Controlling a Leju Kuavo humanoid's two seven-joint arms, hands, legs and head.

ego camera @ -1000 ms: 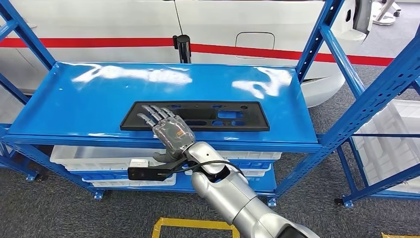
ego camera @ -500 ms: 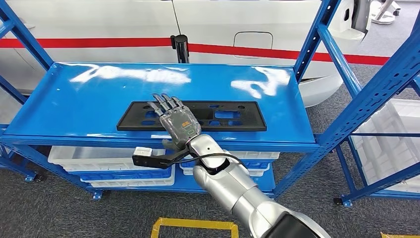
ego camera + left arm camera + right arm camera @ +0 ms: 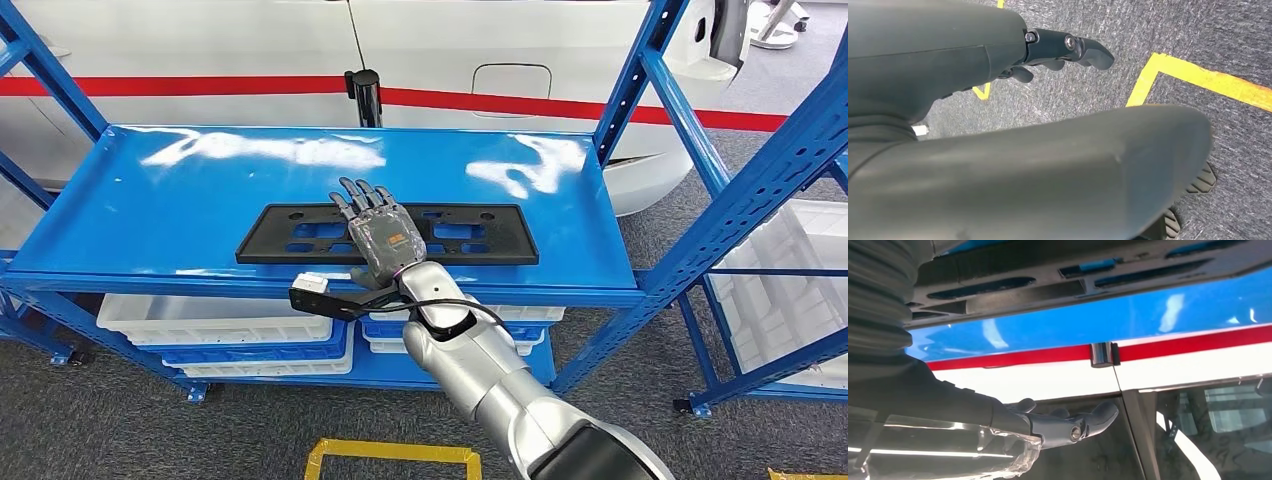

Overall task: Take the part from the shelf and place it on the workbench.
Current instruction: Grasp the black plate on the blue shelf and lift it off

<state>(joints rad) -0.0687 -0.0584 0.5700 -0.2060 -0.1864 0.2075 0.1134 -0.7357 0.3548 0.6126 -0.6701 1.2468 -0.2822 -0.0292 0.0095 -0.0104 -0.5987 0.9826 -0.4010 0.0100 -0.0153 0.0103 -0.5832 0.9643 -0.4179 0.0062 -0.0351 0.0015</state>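
Note:
A flat black plastic part (image 3: 480,235) with several cut-outs lies lengthwise on the blue top shelf (image 3: 180,200), near its front edge. My right hand (image 3: 380,235) reaches over the middle of the part, palm down and fingers stretched out flat and apart, holding nothing. In the right wrist view the part (image 3: 1073,280) lies just across from the extended fingers (image 3: 1073,425), with a gap between them. My left hand (image 3: 1063,47) hangs over the grey carpet, fingers loose and with nothing in them.
Blue rack uprights (image 3: 640,80) stand at the shelf's right corner. White bins (image 3: 200,320) fill the lower shelf. A white car, a red barrier belt and a black post (image 3: 367,95) stand behind. Another rack with a white bin (image 3: 790,290) is at right.
My right hand has moved forward and to the right, from the part's front left edge to above its middle. The part has not moved.

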